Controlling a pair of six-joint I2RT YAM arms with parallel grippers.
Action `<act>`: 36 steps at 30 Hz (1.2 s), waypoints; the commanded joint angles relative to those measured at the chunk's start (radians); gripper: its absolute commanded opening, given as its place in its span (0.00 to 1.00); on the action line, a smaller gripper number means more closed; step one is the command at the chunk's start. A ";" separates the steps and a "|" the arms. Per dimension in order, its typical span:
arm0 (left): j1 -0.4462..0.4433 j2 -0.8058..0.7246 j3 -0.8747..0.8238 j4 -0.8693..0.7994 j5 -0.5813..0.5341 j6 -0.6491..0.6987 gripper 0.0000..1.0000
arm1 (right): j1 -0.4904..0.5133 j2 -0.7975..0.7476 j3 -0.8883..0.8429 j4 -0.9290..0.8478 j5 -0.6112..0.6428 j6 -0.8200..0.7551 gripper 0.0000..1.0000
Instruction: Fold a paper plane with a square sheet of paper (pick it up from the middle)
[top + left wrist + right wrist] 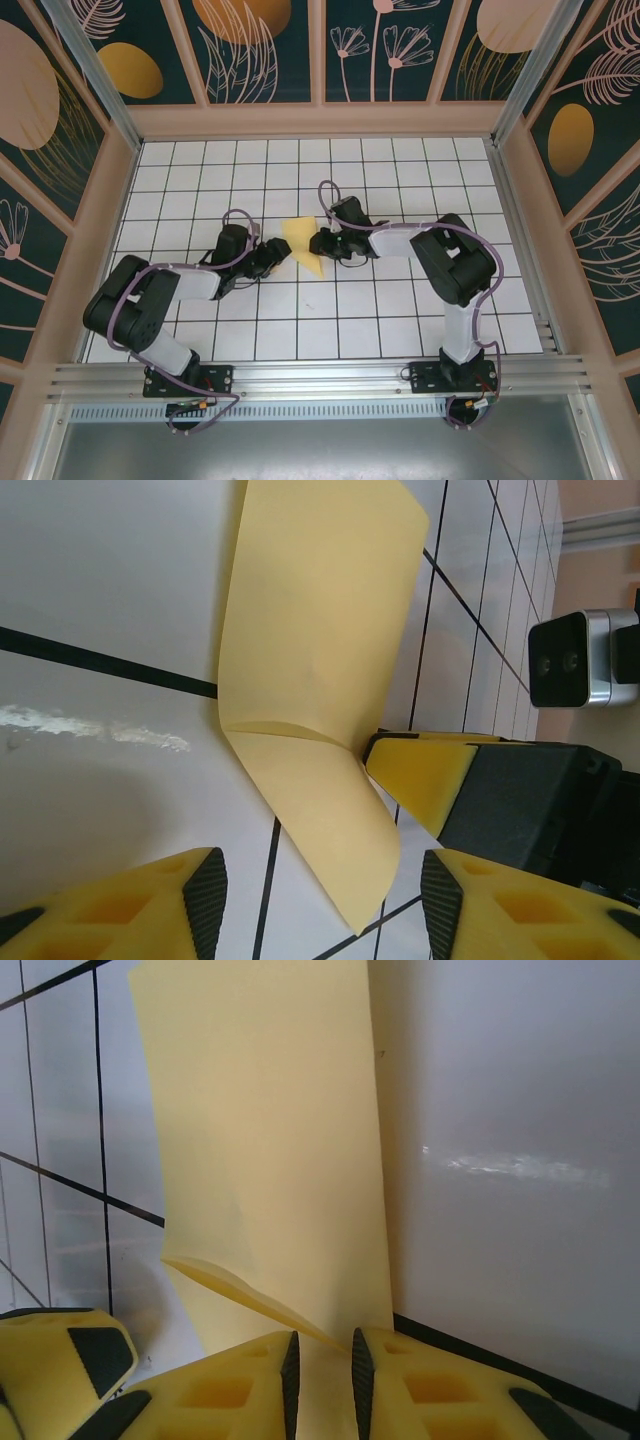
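The creased yellow square sheet of paper [303, 243] lies on the surface [400, 300]. The right pincer [320, 1375] is part open at its edge, and the left pincer [322, 900], released, straddles its corner.

The table [400, 330] is lit brightly and evenly from above. White glare is seen on it at nine o'clock in the left wrist view. A soft shadow is cast at seven o'clock.

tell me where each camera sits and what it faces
top: fixed above and behind the arms, looking down at the table; both arms, left gripper, right gripper and paper.
left wrist: low over the table, facing the paper; own open fingers below.
right wrist: low, facing along the paper; own fingers part open at its edge.
shared: both wrist views show the paper.
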 commanded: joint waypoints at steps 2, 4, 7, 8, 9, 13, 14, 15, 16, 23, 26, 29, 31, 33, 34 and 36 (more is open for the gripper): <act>-0.013 0.036 0.033 0.059 0.021 -0.017 0.53 | -0.028 0.025 -0.040 0.004 -0.024 0.031 0.22; -0.014 0.046 0.035 0.062 0.019 -0.018 0.51 | -0.031 0.013 -0.040 0.007 -0.036 0.025 0.22; -0.014 0.056 0.033 0.069 0.020 -0.021 0.47 | -0.036 -0.033 -0.032 0.013 -0.058 0.008 0.23; -0.014 0.058 0.033 0.072 0.019 -0.020 0.46 | -0.036 -0.053 -0.026 0.008 -0.058 0.000 0.24; -0.014 0.061 0.033 0.075 0.019 -0.021 0.45 | -0.036 -0.074 -0.022 0.004 -0.058 -0.009 0.26; -0.014 0.068 0.034 0.084 0.016 -0.024 0.44 | -0.029 -0.155 -0.022 -0.012 -0.036 -0.053 0.31; -0.014 0.070 0.033 0.086 0.016 -0.024 0.44 | -0.023 -0.168 -0.022 -0.019 -0.026 -0.064 0.32; -0.014 0.073 0.033 0.090 0.018 -0.024 0.43 | -0.016 -0.178 -0.022 -0.026 -0.016 -0.078 0.32; -0.014 0.076 0.033 0.095 0.020 -0.026 0.43 | -0.007 -0.186 -0.025 -0.032 -0.008 -0.087 0.33; -0.014 0.090 0.033 0.105 0.025 -0.025 0.38 | 0.054 -0.145 -0.007 -0.065 0.009 -0.128 0.28; -0.014 0.093 0.034 0.107 0.024 -0.027 0.36 | 0.056 -0.110 0.001 -0.073 0.009 -0.131 0.24; -0.013 0.092 0.033 0.108 0.024 -0.027 0.36 | 0.053 -0.070 0.020 -0.102 0.042 -0.133 0.22; -0.014 0.093 0.034 0.108 0.025 -0.028 0.36 | 0.047 -0.052 0.027 -0.105 0.049 -0.128 0.22; -0.014 0.092 0.033 0.107 0.024 -0.027 0.37 | 0.038 -0.041 0.026 -0.095 0.055 -0.118 0.22; -0.014 0.092 0.032 0.106 0.024 -0.028 0.37 | 0.031 -0.039 0.022 -0.085 0.054 -0.109 0.22; -0.014 0.093 0.030 0.103 0.022 -0.027 0.38 | 0.016 -0.034 0.013 -0.064 0.047 -0.094 0.22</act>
